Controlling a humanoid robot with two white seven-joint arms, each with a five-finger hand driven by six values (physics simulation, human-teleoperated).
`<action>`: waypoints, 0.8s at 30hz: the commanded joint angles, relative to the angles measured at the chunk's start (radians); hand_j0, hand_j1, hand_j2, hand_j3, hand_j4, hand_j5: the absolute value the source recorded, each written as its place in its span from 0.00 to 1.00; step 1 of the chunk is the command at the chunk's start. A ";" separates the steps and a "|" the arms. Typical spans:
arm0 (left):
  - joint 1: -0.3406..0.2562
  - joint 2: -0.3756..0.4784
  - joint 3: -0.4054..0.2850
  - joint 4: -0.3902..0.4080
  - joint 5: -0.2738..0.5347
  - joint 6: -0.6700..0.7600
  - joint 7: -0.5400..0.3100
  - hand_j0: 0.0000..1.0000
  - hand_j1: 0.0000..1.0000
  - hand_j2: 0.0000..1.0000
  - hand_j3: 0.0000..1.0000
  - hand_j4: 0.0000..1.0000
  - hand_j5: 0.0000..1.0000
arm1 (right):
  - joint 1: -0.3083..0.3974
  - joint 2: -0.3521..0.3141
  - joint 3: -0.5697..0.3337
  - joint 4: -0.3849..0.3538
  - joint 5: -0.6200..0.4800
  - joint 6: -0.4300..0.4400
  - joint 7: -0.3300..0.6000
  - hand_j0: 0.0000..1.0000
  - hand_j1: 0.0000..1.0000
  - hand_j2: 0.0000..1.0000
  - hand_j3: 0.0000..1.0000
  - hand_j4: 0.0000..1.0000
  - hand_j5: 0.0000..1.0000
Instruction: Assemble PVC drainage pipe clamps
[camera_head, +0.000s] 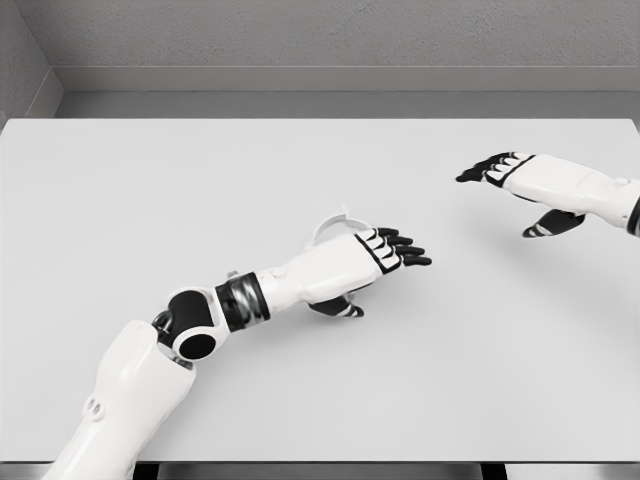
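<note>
A white curved PVC clamp piece (333, 220) lies on the white table (200, 180), mostly hidden behind my left hand; only its upper arc shows. My left hand (385, 262) reaches in from the lower left, fingers stretched out flat to the right and thumb hanging below, just in front of the clamp and holding nothing. My right hand (510, 190) hovers at the right side of the table, fingers extended leftward and thumb down, empty and well apart from the clamp.
The table's back edge stops short of a grey wall (320, 40). Its front edge (320, 462) runs along the bottom of the view.
</note>
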 joint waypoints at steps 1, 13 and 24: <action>0.000 0.000 -0.001 0.012 0.007 0.002 0.001 1.00 1.00 1.00 1.00 1.00 1.00 | 0.000 -0.007 0.000 0.000 -0.005 0.003 -0.001 1.00 1.00 1.00 1.00 1.00 1.00; -0.023 0.002 0.002 0.058 0.007 0.000 0.001 1.00 1.00 1.00 1.00 1.00 1.00 | 0.000 -0.012 0.000 -0.001 -0.005 0.003 -0.001 1.00 1.00 1.00 1.00 1.00 1.00; -0.038 -0.005 -0.001 0.092 0.007 0.000 0.001 1.00 1.00 1.00 1.00 1.00 1.00 | 0.000 -0.015 0.000 -0.004 -0.006 0.003 -0.001 1.00 1.00 1.00 1.00 1.00 1.00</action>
